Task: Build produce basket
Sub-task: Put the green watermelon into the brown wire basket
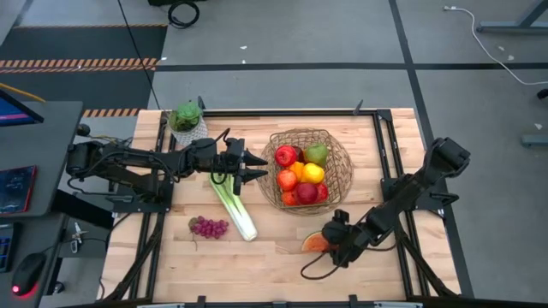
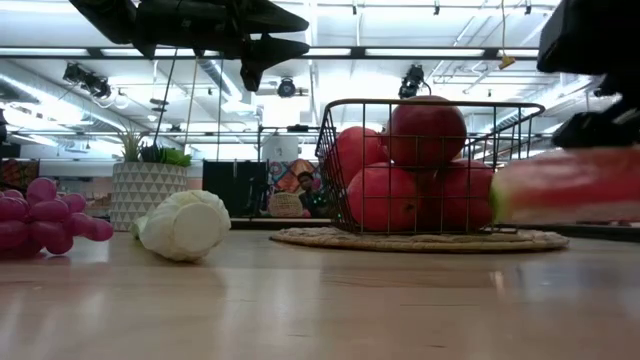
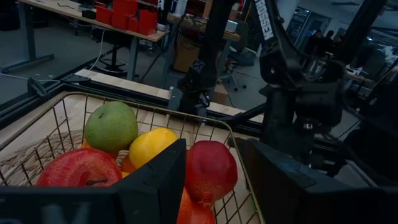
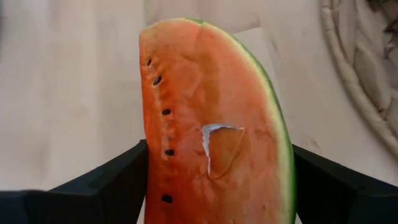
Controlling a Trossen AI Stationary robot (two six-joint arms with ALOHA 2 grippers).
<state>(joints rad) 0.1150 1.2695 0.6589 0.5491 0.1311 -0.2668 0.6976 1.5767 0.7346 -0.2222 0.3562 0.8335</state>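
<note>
- Watermelon slice fills the right wrist view, lying between the right gripper's two dark fingers, which sit against its sides; the pictures do not settle whether they actually grip it. Its long axis runs away from the wrist, green rind along one edge, a row of black seeds along the other, and a small tear in the red face. From above only an orange-red sliver shows at the table's near right, the rest under the gripper.
- Leek lies on the wood left of the basket, long axis running from the far left down to its white end nearer the front edge. That pale end faces the low camera.
- Purple grapes lie just left of the leek's white end; the low view cuts them off.
- Left gripper hovers above the table at the basket's left rim, jaws partly apart and holding nothing.
- Basket holds red apples, a green pear, a lemon and oranges, partly hidden.
</note>
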